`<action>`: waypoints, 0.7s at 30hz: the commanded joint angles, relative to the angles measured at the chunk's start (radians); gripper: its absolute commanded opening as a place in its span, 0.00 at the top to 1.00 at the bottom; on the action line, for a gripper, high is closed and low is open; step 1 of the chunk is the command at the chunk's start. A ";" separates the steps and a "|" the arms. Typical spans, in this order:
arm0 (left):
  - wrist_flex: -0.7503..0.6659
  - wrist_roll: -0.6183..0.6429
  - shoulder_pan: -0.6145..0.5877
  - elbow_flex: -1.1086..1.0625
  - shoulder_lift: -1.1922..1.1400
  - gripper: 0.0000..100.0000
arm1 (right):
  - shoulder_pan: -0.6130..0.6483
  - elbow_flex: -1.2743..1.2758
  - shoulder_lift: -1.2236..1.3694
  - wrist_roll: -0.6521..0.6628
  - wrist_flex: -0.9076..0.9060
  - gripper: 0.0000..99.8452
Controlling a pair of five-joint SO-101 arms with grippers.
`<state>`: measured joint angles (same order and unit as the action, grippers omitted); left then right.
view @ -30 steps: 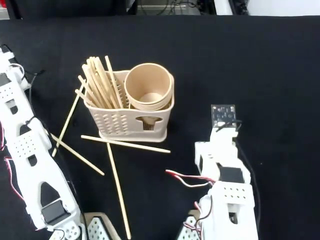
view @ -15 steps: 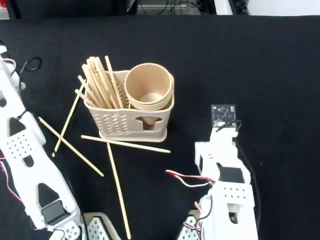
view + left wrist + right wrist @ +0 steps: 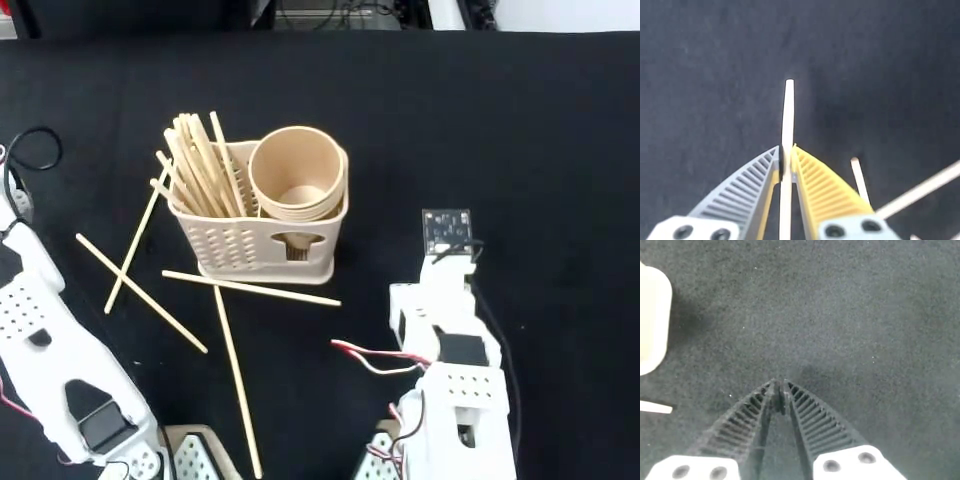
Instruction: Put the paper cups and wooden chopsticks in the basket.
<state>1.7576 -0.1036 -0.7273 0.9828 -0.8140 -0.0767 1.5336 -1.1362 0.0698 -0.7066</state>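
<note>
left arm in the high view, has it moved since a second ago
Yes. The left arm has swung out toward the left edge of the high view, farther from the basket, which has stayed where it was.

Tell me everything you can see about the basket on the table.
The basket is a cream, plastic-looking box with rounded corners, rows of small holes in its walls and a handle cut-out in the near side. It stands upright on the black table. A bundle of wooden chopsticks leans in one part, stacked paper cups sit in the other. One loose chopstick lies just before its base.
</note>
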 commanded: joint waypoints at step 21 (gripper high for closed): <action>-0.580 0.098 0.035 -1.072 1.387 0.97 | 0.008 -0.016 -0.004 -0.002 0.011 0.98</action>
<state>1.3050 -0.0284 -0.7211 0.0407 0.3567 -0.0767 1.5336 -1.1362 0.0698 -0.7066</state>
